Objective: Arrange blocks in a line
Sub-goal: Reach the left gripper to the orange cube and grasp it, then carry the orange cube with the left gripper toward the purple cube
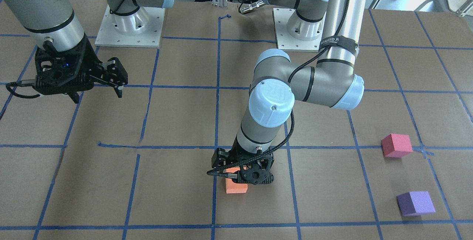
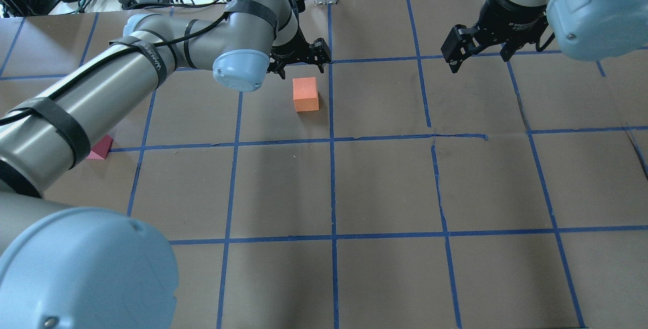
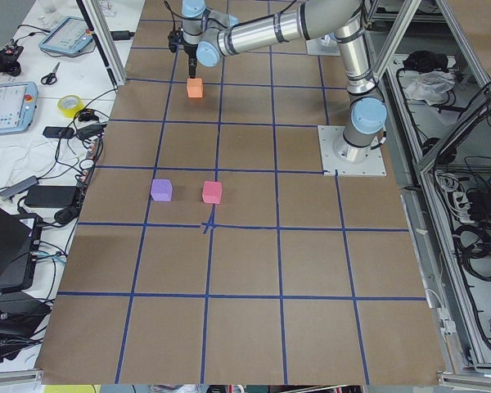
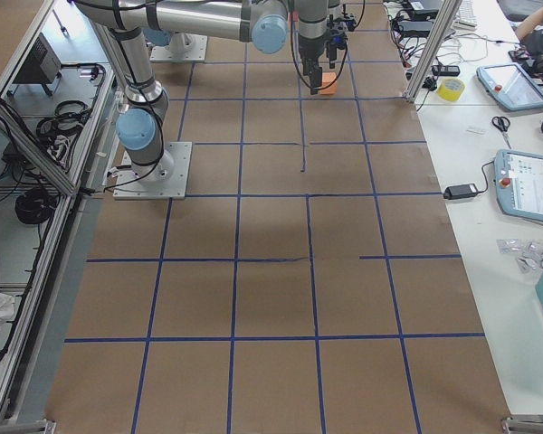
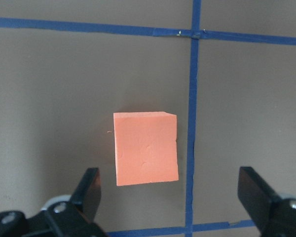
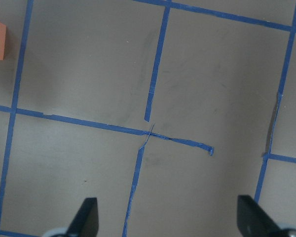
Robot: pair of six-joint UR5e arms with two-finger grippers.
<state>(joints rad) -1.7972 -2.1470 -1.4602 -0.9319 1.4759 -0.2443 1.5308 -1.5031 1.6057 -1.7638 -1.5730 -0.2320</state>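
Now, orange block (image 5: 146, 148): sits flat on the table (image 5: 64, 74), directly under the left gripper, and it's our landmark for everything else.
Left gripper (image 5: 168, 187): spread wide and empty, fingers well above the orange block, touching nothing.
Handling call: foam by the look of it, so light and squashy with a matte, grippy skin; I'd pinch two opposite flat faces, midway up, gently.
Tape line (image 5: 191, 148): runs just beside the orange block.
Right gripper (image 6: 167, 207): also wide and empty, hovering over the taped table well apart from the orange block.
Pinkish-red block (image 1: 396, 145): well apart from the orange block, out on the side of the left arm (image 1: 306, 85).
Purple block (image 1: 415, 203): about as far out, near the pinkish-red one, not touching it.
Hard to see: the left gripper's height above the orange block; overhead, the left arm hides most of the pinkish-red block and all of the purple.
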